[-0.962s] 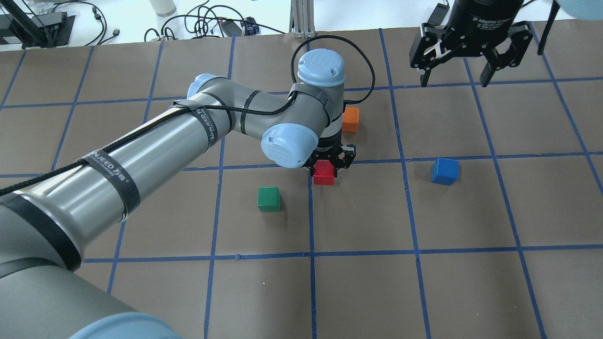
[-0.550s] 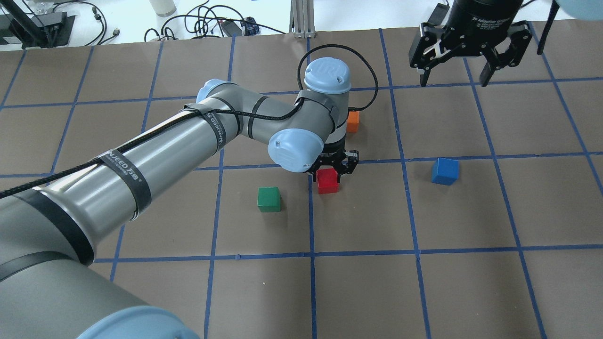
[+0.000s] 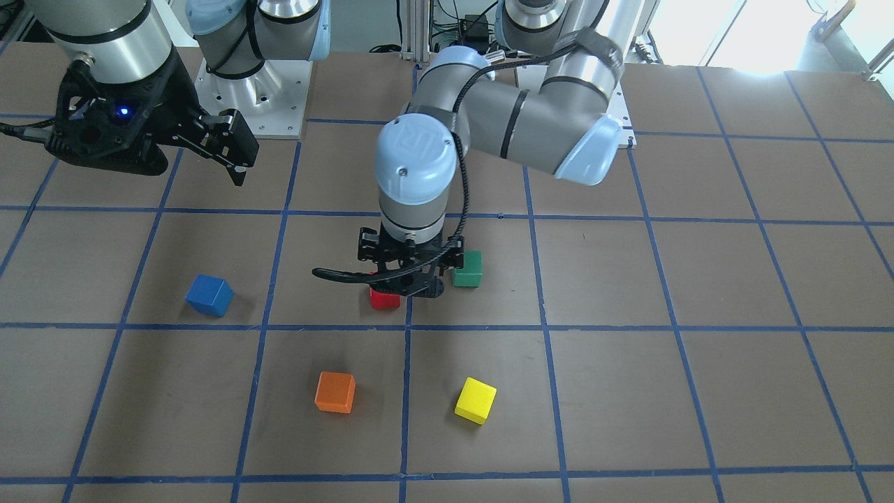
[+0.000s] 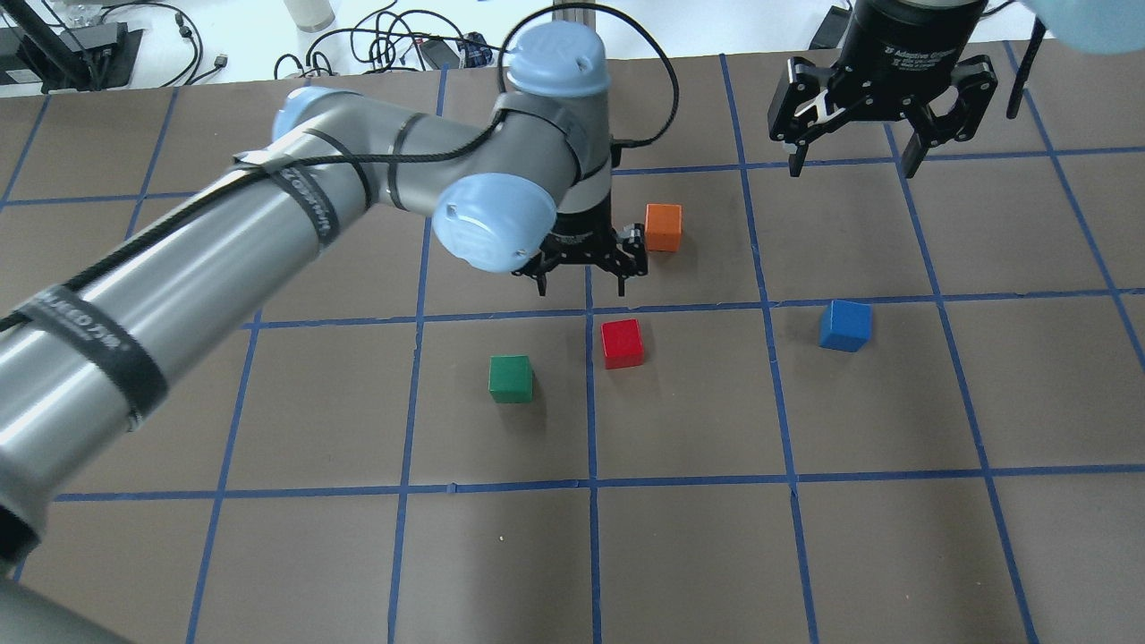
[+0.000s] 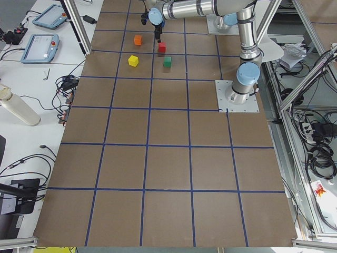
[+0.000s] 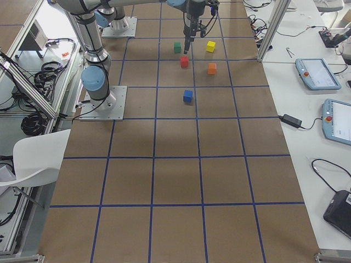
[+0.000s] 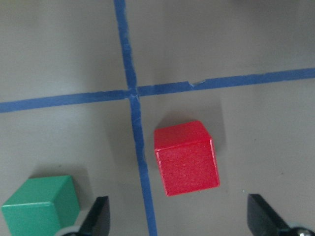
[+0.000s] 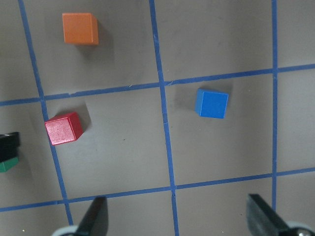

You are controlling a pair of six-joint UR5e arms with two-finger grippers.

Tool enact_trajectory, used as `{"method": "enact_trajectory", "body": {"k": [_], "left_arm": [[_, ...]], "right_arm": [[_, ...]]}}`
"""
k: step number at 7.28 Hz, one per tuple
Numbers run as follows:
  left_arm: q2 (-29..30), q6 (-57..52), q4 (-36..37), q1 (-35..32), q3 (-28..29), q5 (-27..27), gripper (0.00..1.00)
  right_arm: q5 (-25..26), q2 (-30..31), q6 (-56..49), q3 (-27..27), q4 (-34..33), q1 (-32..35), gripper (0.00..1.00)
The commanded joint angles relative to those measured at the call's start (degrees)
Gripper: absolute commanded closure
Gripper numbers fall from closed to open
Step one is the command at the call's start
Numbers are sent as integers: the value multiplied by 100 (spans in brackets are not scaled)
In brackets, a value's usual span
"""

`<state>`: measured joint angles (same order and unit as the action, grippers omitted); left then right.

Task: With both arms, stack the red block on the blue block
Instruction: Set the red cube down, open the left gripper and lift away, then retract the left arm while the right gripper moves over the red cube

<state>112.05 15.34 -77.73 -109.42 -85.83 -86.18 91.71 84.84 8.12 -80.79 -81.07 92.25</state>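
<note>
**A:** Where is your red block [image 4: 622, 343]?

**B:** Flat on the table [image 4: 698, 555], just beside a crossing of the blue tape lines. Your left gripper [image 4: 582, 291] hangs above the red block, jaws spread and apart from it.

**A:** And the blue block [image 4: 844, 325]?

**B:** Well off to the red block's right, alone on the table. Your right gripper [image 4: 850, 168] hovers farther right and beyond the red block, spread wide too.

**A:** What does one camera give you that another doesn't?

**B:** The front-facing view shows a yellow block [image 3: 475, 400] and an orange block [image 3: 335, 392], both on the red block's far side from the robot. Overhead, the left arm covers the yellow one. The front view also hides most of the red block behind the left gripper. The left wrist camera shows it whole, above the fingertips [image 7: 98, 216], with the green block [image 7: 42, 204] at the lower left corner of the frame.

**A:** The side views?

**B:** Too small for you to judge the jaws.
</note>
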Motion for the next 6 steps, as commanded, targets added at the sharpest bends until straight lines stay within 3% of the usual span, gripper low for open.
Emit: {"method": "enact_trajectory", "body": {"k": [1,4,6], "left_arm": [[-900,-1107,-775,909,40,-31,0],[-1929,-2646,-1743,2255,14,-39,0],[-2283,-2748,-1781,2451,-239,-22,0]], "right_arm": [[-31,-20,14,-584,-441,501,0],[-31,-406,129,-1604,-1996,1355,0],[-57,-783,321,-2123,-3033,1680,0]]}}
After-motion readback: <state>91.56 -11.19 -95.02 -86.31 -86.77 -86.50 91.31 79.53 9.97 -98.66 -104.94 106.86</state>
